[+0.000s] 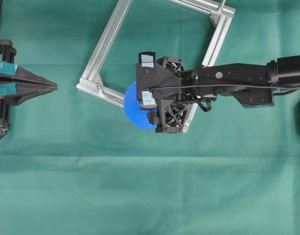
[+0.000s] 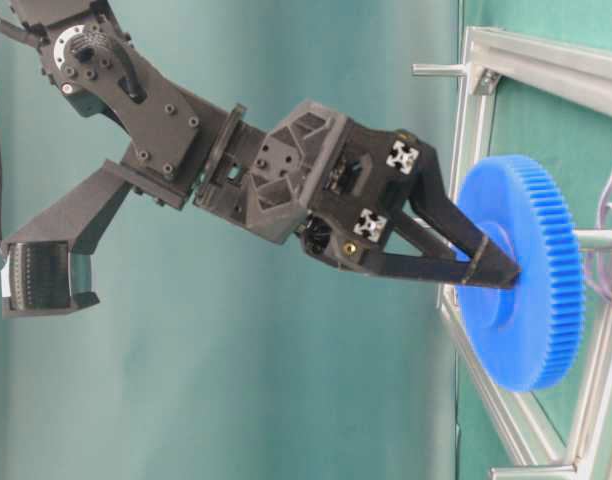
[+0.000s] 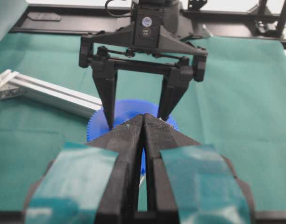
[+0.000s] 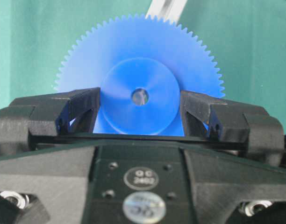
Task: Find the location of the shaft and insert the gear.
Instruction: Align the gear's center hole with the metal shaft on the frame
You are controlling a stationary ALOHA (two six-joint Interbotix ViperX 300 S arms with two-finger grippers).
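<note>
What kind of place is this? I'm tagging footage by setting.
Likely a robotics lab bench: green cloth over the table, a bare aluminium frame, the right gripper holding a blue gear.

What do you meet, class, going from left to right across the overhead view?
Closed black left gripper → silvery aluminium frame's near corner → bright blue toothed plastic gear → black right gripper gripping the gear → long black right arm.

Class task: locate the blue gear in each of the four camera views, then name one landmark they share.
Overhead: gear centre, under right gripper.
Table-level: right side, held by its hub.
Left wrist: centre, behind shut left gripper, gear.
Right wrist: upper centre.
Landmark: aluminium frame.
</note>
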